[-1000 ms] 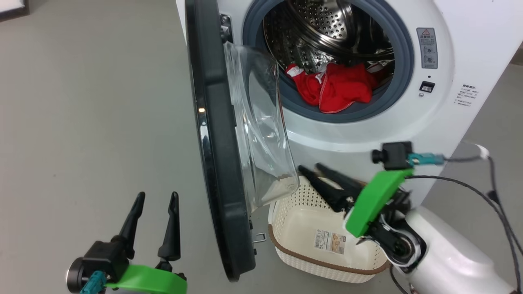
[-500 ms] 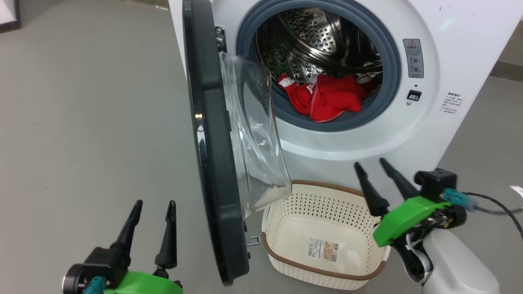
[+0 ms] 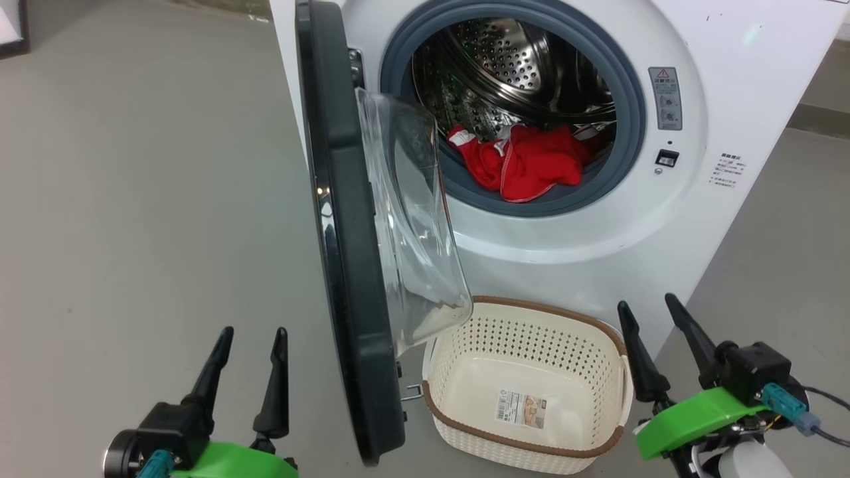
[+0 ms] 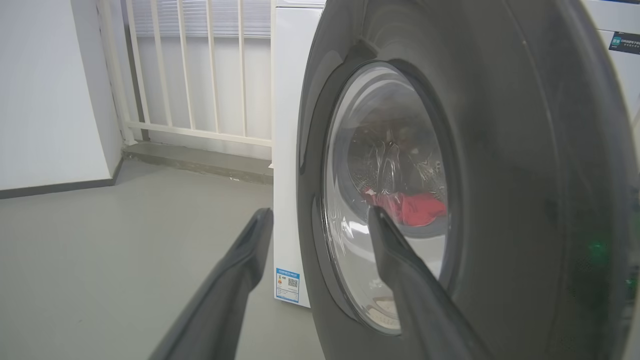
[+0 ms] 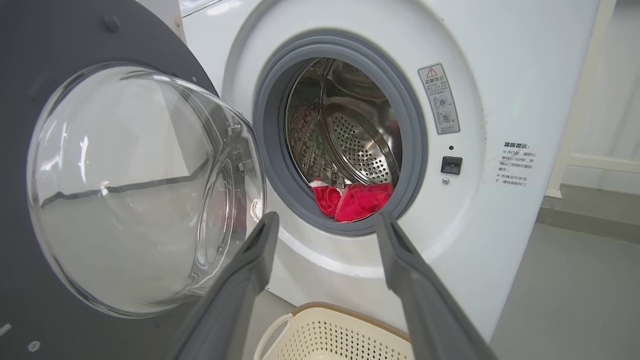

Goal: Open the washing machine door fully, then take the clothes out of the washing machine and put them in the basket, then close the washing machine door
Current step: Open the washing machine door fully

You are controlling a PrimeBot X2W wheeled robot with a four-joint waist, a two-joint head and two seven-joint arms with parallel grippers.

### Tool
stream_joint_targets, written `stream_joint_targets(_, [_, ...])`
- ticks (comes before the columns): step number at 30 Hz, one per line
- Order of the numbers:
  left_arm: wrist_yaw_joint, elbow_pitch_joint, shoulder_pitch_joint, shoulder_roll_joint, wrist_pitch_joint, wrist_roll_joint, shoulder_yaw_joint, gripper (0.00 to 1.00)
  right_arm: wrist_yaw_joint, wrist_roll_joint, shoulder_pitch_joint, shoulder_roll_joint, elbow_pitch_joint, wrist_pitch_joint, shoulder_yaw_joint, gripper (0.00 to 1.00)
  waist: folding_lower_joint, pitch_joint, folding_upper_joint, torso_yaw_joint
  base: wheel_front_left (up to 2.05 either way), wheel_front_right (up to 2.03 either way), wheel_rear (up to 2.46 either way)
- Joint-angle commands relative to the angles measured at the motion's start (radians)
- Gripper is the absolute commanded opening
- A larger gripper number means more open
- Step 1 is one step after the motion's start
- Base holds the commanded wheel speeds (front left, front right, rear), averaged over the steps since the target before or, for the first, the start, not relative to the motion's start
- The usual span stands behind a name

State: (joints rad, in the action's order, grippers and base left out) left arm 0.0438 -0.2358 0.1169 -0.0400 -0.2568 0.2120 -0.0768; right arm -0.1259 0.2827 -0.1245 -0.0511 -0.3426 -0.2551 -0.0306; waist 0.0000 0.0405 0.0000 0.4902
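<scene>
The white washing machine has its black-rimmed door swung out, edge-on to the head view, glass bowl facing the drum. Red clothes lie at the drum's front lip, and show again as clothes in the right wrist view. The cream basket stands on the floor below the opening, holding no garments. My left gripper is open at lower left, outside the door. My right gripper is open at lower right, beside the basket, pointing toward the drum.
Grey floor spreads to the left of the door. A white railing and wall stand behind the machine's left side. A cable trails from my right wrist. A step or ledge runs right of the machine.
My right gripper has drawn back from over the basket to its right side, lower in view. The head camera has tilted, shifting the whole scene. The left gripper has stayed put.
</scene>
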Motion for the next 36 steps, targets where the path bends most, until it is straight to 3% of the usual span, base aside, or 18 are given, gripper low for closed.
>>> stream_joint_targets(1, [0.002, 0.020, 0.018, -0.010, -0.005, -0.004, 0.030, 1.00, -0.005, 0.002, -0.016, 0.001, 0.029, -0.007, -0.024, 1.00, 0.0000, 0.001, 0.0000, -0.001, 0.00, 0.00, 0.00])
stream_joint_targets(23, [0.008, -0.013, 0.014, -0.010, -0.005, -0.027, 0.034, 1.00, -0.005, 0.057, 0.003, 0.001, 0.026, -0.007, -0.058, 1.00, 0.0000, 0.018, 0.0000, -0.020, 0.00, 0.00, 0.00])
stream_joint_targets(24, [0.011, -0.014, 0.015, -0.010, -0.005, -0.026, 0.034, 0.86, -0.005, 0.058, 0.003, 0.001, 0.026, -0.007, -0.059, 1.00, 0.0000, 0.018, 0.0000, -0.021, 0.00, 0.00, 0.00])
stream_joint_targets(25, [0.014, -0.011, 0.018, -0.010, -0.005, -0.026, 0.034, 0.31, -0.005, 0.059, 0.003, 0.001, 0.026, -0.007, -0.060, 1.00, 0.0000, 0.018, 0.0000, -0.021, 0.00, 0.00, 0.00])
stream_joint_targets(26, [0.018, -0.005, 0.020, -0.010, -0.005, -0.024, 0.033, 0.00, -0.005, 0.061, 0.003, 0.001, 0.026, -0.007, -0.061, 1.00, 0.0000, 0.018, 0.0000, -0.022, 0.00, 0.00, 0.00])
stream_joint_targets(36, [0.049, 0.127, 0.069, -0.010, -0.005, -0.021, 0.028, 0.00, -0.005, 0.071, 0.002, 0.001, 0.025, -0.007, -0.064, 1.00, 0.0000, 0.014, 0.0000, -0.026, 0.00, 0.00, 0.00])
